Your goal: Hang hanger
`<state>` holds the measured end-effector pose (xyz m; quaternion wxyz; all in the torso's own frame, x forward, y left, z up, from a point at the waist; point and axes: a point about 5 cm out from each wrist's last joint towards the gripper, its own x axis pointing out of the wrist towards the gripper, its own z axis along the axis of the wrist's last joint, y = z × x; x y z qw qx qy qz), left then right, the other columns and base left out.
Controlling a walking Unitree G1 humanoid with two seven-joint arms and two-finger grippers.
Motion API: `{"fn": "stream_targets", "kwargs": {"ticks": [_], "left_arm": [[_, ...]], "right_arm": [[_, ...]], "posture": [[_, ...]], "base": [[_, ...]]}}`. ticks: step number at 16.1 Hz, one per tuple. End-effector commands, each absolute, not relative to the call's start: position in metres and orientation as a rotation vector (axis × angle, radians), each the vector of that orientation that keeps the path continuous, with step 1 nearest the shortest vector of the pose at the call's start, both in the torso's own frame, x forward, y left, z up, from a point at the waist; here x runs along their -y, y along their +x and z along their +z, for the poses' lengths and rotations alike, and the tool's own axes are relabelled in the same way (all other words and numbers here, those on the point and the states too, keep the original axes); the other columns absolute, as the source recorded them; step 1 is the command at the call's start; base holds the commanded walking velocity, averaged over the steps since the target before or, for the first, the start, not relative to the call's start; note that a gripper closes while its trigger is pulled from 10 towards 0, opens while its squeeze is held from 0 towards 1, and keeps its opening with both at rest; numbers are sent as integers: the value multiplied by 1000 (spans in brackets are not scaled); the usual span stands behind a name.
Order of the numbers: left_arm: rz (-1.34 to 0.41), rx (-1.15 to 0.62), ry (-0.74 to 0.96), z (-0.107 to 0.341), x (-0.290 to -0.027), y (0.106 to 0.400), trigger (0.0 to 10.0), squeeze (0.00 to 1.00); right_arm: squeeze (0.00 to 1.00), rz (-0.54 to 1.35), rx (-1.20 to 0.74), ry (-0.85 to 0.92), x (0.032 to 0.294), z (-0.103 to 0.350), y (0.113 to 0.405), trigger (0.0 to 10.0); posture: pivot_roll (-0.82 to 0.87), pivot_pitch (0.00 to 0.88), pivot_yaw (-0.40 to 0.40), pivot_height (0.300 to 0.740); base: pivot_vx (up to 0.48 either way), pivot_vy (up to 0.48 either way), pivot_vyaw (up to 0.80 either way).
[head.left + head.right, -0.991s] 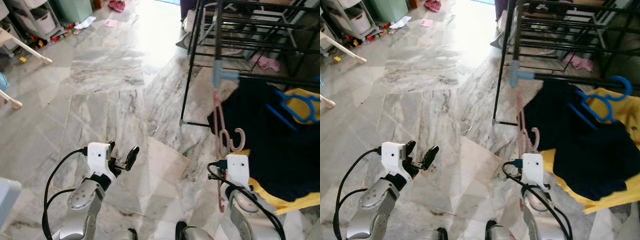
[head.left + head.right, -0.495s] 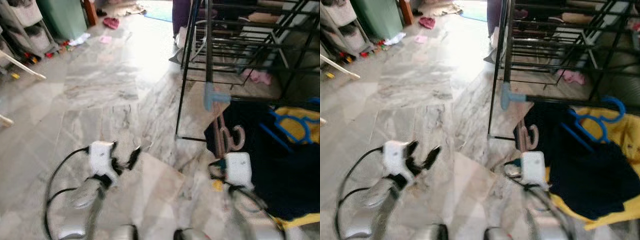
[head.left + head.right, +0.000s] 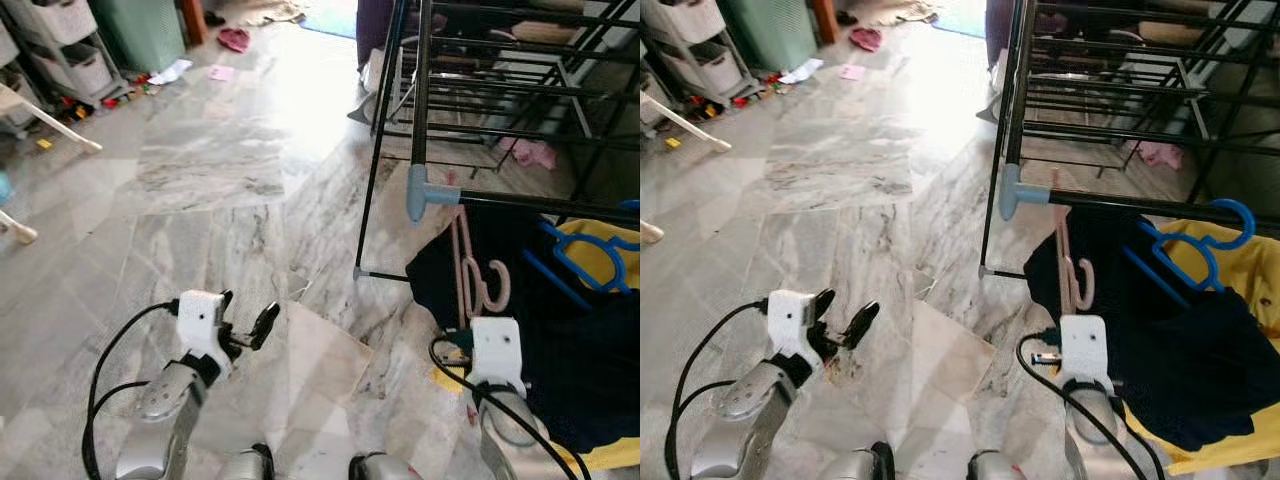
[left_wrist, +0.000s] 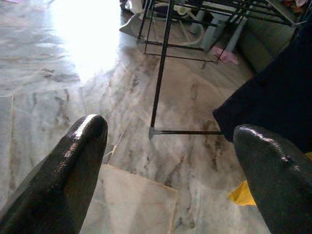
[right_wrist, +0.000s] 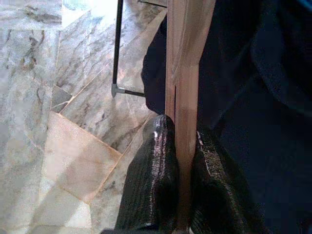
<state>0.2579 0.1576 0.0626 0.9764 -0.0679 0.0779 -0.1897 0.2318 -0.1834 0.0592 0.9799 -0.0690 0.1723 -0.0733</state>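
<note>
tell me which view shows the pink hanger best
The left eye view: the pink hanger shows with its hooks, below the rack bar. The right eye view shows it narrower. The right wrist view has a close strip pinched in the right hand.

No readable text, labels, brands, numbers or signs anywhere. Scraps of paper on the floor at upper left are too small to read.
</note>
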Motion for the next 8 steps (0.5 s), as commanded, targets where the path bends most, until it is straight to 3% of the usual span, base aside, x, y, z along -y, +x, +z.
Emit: {"fn": "stream_targets", "kwargs": {"ticks": [1, 8], "left_arm": [[-393, -173, -139, 57, -159, 254, 10000, 0], [-422, -170, -120, 54, -158, 257, 10000, 0]], "right_arm": [[0, -150, -298, -117, 183, 69, 234, 10000], [0, -98, -284, -57, 175, 91, 282, 10000]], "posture": [[-79, 217, 9, 740], [-69, 214, 23, 740]], "base": [[0, 0, 0], [0, 0, 0]]}}
